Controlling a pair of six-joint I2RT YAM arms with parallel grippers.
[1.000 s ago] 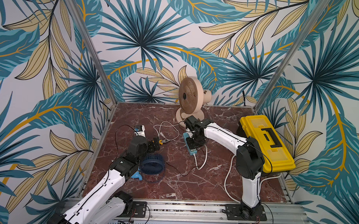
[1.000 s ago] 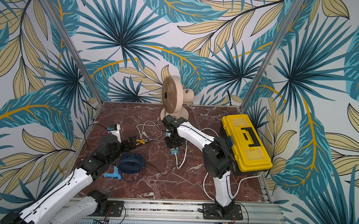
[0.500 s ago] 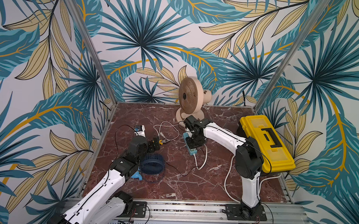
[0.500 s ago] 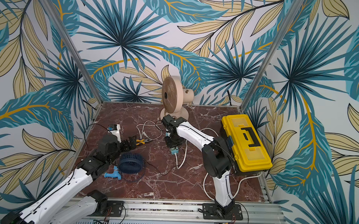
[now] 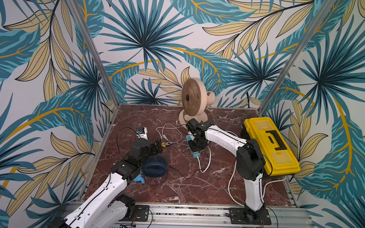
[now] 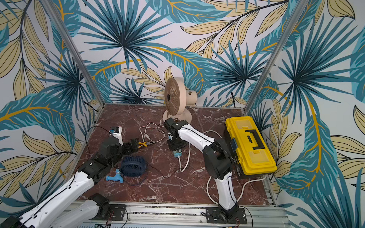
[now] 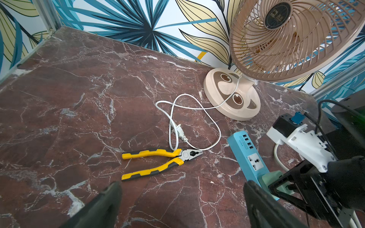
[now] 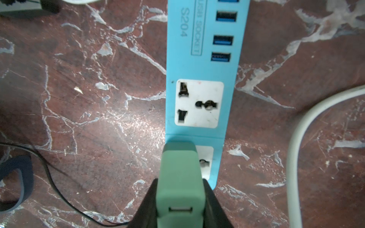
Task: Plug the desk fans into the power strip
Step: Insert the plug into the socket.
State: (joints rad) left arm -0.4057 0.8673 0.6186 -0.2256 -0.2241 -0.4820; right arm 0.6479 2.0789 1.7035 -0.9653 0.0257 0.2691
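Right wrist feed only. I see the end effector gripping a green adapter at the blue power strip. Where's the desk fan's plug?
Observer: The white two-pin plug lies loose on the table, just past the yellow-handled pliers. Its cord loops back to the beige desk fan. It is not in the power strip.
Operator: Left arm busy?
Observer: No. The left end effector is open and empty, pointed at the pliers.
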